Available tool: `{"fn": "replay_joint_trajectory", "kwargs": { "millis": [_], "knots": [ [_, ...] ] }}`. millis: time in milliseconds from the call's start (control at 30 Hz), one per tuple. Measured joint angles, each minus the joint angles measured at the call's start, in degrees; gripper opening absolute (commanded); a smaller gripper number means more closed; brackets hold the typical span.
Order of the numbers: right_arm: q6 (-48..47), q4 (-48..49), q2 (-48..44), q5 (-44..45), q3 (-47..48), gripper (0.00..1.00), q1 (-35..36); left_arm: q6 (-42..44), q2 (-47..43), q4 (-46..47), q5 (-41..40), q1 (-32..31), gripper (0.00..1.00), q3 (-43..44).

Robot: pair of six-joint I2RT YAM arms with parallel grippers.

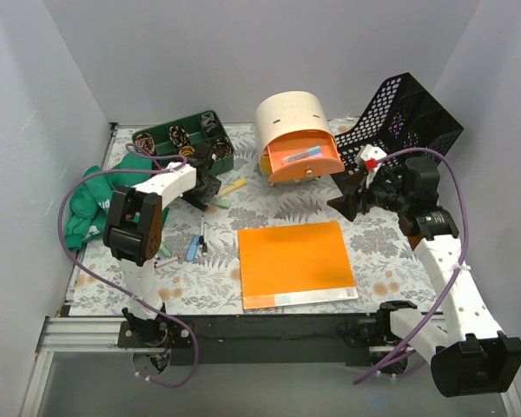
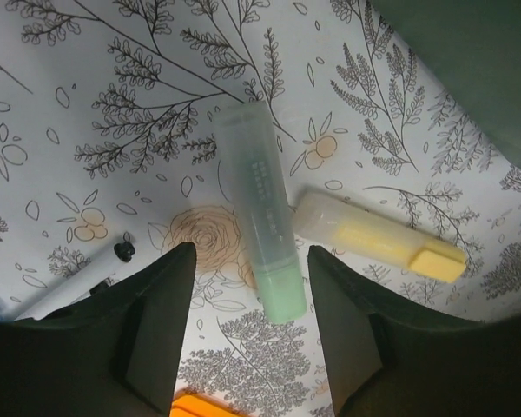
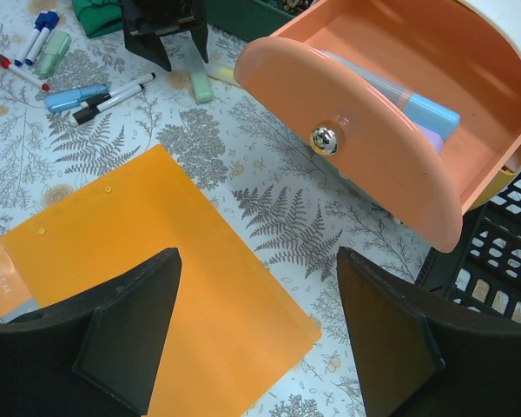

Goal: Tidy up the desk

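Observation:
The desk [image 1: 382,243] has a pale fern-and-flower print. My left gripper [image 1: 210,193] is open and low over it, its jaws on either side of the capped end of a green highlighter [image 2: 259,217] without touching it. A yellow highlighter [image 2: 382,239] lies just to the right. Both show in the top view, green [image 1: 221,202] and yellow [image 1: 234,186]. My right gripper [image 3: 259,261] is open and empty, above the orange folder's [image 3: 130,252] corner and in front of the open orange drawer [image 3: 356,165], which holds blue pens [image 3: 425,113].
The white drawer unit [image 1: 291,113] stands at the back centre. A black mesh basket [image 1: 408,113] lies tipped at the back right. A green compartment tray [image 1: 187,135] and a green cloth [image 1: 91,200] are at the left. Loose pens [image 1: 195,246] lie left of the folder [image 1: 295,261].

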Motion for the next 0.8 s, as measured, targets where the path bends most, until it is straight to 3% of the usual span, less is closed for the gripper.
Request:
{"fn": "replay_joint_trajectory", "kwargs": {
  "millis": [233, 433, 700, 800],
  "knots": [
    [0.0, 0.0, -0.04, 0.04, 0.0, 0.81, -0.02, -0.07, 6.27, -4.15, 0.0, 0.68, 0.49, 7.08],
    [0.0, 0.0, -0.72, 0.26, 0.0, 0.81, -0.02, -0.31, 9.94, -6.05, 0.66, 1.07, 0.39, 12.5],
    [-0.02, -0.02, -0.76, 0.26, 0.0, 0.81, 0.0, 0.22, 9.99, -6.49, 1.09, 1.11, 0.38, 12.68],
    [-0.02, 0.0, -0.76, 0.31, 0.0, 0.81, -0.02, 1.4, 9.94, -6.67, 1.14, 1.11, 0.42, 12.7]
  ]
}}
